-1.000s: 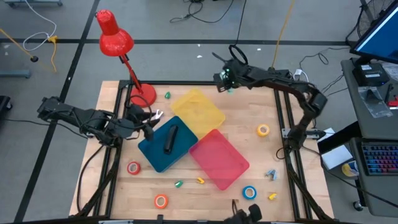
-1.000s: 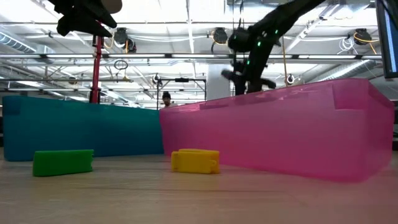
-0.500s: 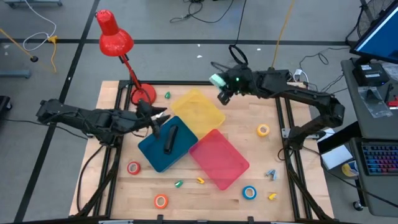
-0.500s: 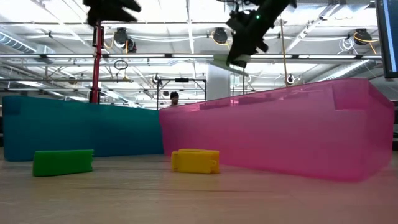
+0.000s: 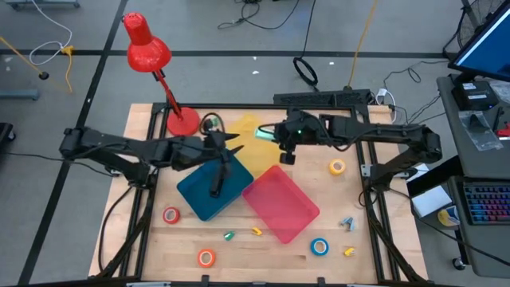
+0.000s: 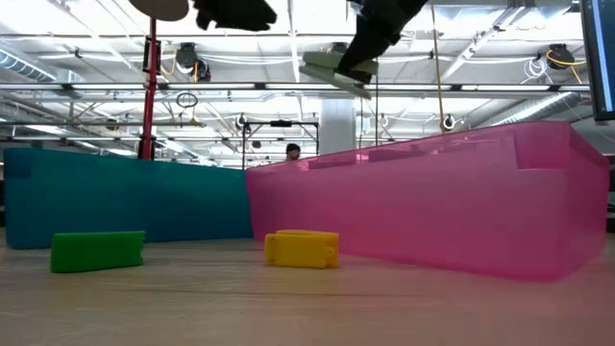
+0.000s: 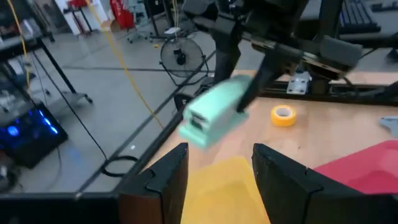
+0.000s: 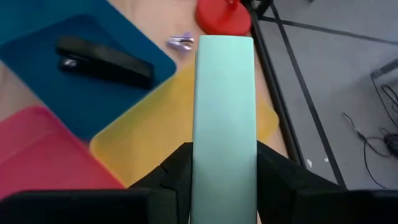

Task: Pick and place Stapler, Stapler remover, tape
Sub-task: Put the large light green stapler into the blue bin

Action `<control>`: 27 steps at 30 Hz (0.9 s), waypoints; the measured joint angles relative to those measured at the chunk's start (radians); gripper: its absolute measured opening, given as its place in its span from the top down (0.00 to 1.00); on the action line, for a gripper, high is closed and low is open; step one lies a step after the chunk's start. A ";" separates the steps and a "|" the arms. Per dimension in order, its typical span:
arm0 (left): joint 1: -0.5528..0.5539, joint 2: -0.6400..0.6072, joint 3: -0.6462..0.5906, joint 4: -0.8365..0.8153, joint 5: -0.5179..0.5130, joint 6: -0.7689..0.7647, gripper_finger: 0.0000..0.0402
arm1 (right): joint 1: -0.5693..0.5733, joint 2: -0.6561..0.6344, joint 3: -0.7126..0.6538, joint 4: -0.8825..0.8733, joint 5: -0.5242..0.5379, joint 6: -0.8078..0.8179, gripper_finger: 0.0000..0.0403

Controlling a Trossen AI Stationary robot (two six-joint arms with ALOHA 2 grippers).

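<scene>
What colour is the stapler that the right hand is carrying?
Mint green. The mint-green stapler shows best in the right wrist view, gripped by the right hand.

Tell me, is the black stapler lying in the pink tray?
No, the black stapler lies in the blue tray; the pink tray holds nothing visible.

In the low view you lose most of the left gripper past the top edge, and the pink tray (image 6: 452, 197) hides everything behind it. From above, the left arm covers part of the yellow tray (image 5: 249, 151), and the small pieces near the front edge (image 5: 256, 231) are too tiny to name. The mint stapler (image 7: 211, 118) is blurred in the left wrist view.
</scene>
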 joint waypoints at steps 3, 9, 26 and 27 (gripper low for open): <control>0.011 0.059 0.072 -0.026 0.002 0.053 0.56 | 0.019 0.000 0.000 -0.015 -0.002 -0.001 0.71; 0.033 0.180 0.253 -0.234 0.027 0.078 0.55 | 0.039 0.000 0.000 -0.037 0.000 -0.001 0.71; 0.089 0.395 0.459 -0.346 0.118 0.164 0.43 | 0.063 0.000 0.000 -0.081 -0.002 -0.003 0.71; 0.095 0.394 0.459 -0.346 0.133 0.165 0.43 | 0.068 0.000 0.000 -0.081 -0.001 -0.006 0.71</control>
